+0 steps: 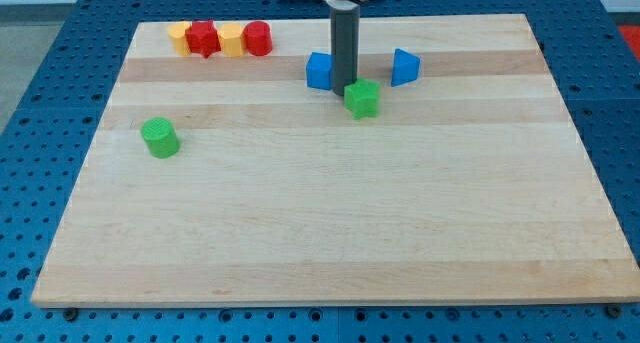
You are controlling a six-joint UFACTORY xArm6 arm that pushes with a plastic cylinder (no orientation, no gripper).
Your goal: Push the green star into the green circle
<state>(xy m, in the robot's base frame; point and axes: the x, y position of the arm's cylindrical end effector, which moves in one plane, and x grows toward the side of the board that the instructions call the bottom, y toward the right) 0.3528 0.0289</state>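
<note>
Green circle (160,138) sits at the view's left, well apart from the rest. Green star (363,98) is mid-board; my tip (344,90) touches its upper-left edge. No fingers, just a rod. Risk: tip's on the wrong side, so pushing drives the star rightward, away. Blue blocks (319,70) (404,67) flank it behind; red and yellow blocks (204,38) far back.
</note>
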